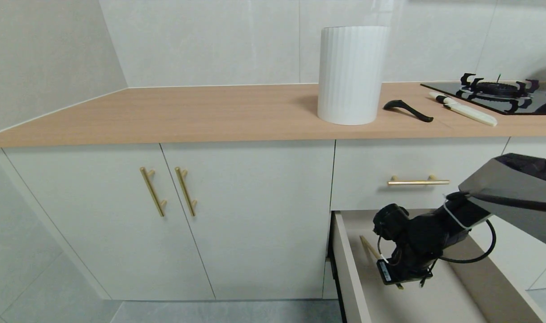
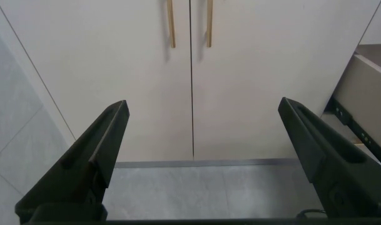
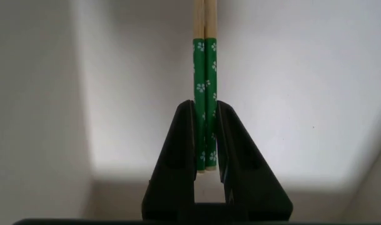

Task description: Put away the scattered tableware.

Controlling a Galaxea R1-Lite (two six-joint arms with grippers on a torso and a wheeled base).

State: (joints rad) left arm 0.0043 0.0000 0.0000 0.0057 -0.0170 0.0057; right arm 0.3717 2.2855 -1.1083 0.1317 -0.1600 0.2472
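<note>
Closest up, the left claw (image 2: 203,109) hangs low in front of the white cupboard doors (image 2: 253,75). Its two black fingers (image 2: 102,150) are spread wide with nothing between them, and grey floor (image 2: 196,187) lies below. Right of the doors, the bottom drawer (image 1: 347,264) is pulled out, and its left wall sticks out past the cupboard front. The right claw (image 3: 206,109) is down inside that drawer, pinched tight on the chopsticks (image 3: 204,56) at their green flowery end. The wooden tips point toward the drawer's left wall but are apart from it, and pale drawer floor shows on both sides of the sticks. I cannot tell if the tips touch the bottom. Up on the wooden counter (image 1: 188,112), a tall white ribbed pot (image 1: 351,74) stands back from the front edge. Right of it lies a black tool (image 1: 407,110), apart from the pot. Then comes a knife (image 1: 463,110), just beside the edge of the black stove (image 1: 497,92).
</note>
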